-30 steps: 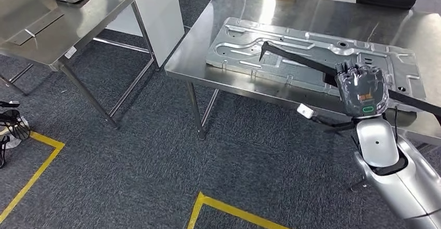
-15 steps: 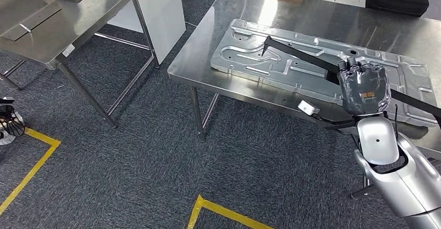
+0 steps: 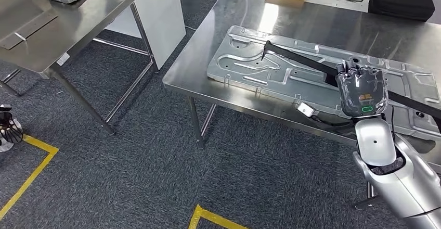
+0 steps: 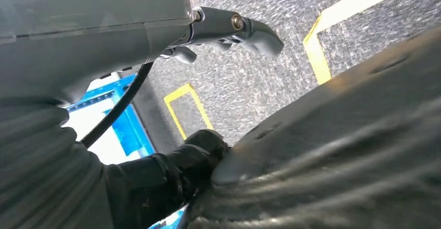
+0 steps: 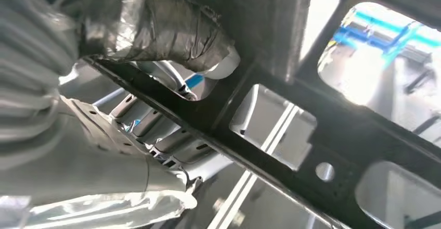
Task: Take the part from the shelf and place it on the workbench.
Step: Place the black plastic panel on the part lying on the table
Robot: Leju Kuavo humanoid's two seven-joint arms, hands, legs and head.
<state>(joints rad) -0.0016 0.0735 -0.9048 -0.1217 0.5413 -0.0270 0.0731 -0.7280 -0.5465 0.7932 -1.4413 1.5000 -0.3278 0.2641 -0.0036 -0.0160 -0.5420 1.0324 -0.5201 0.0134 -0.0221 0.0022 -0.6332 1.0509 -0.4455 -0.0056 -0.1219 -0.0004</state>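
Over the workbench (image 3: 239, 41), the right hand (image 3: 362, 90) grips the black part (image 3: 299, 60).

Steel workbench (image 3: 229, 31) (pressed panel (image 3: 291, 70) atop)

No legible text, brand or number; small white label (image 3: 63, 59) on left table edge (image 3: 31, 65) too small to read; yellow tag on black case (image 3: 401, 2) unreadable.

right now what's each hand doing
Left hand: hangs open and empty beside the body.
Right hand: holds the black frame over the metal panel.
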